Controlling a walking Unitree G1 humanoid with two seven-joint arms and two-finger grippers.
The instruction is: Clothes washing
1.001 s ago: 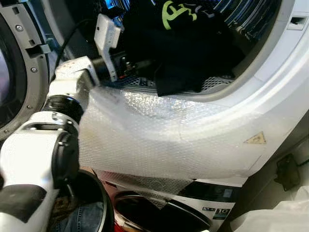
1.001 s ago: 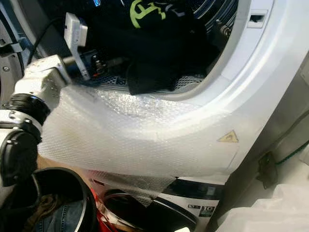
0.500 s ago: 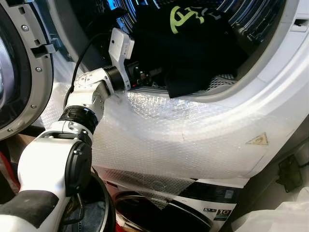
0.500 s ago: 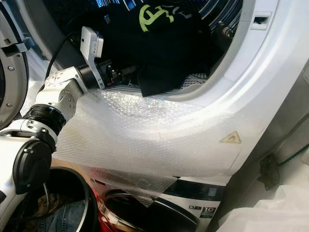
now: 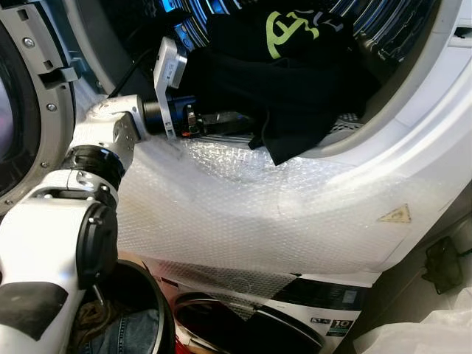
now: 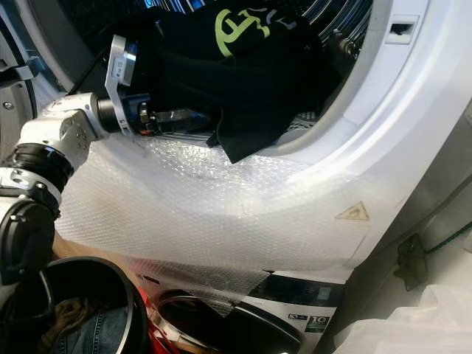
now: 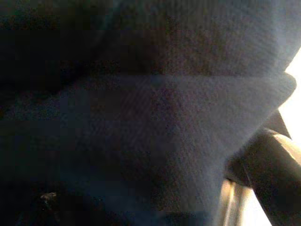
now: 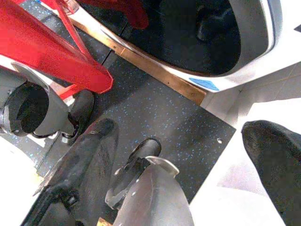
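Spilling over the drum's lower lip at upper centre, the black garment (image 5: pixel 295 88) lies against the left gripper (image 5: pixel 247 125); its grip cannot be told. Bubble wrap (image 5: pixel 243 214) drapes the washer front (image 5: pixel 435 147) below. The right gripper (image 8: pixel 188 155) hangs spread, holding nothing.

Garment (image 5: pixel 295 88) in the drum (image 5: pixel 383 29) of the upper machine, one fold hanging over the wrap-covered door rim (image 5: pixel 243 199); left gripper (image 5: pixel 221 122) at garment's left edge; open door (image 5: pixel 29 110) left; basket (image 5: pixel 140 324) and lower machine (image 5: pixel 310 324) below.
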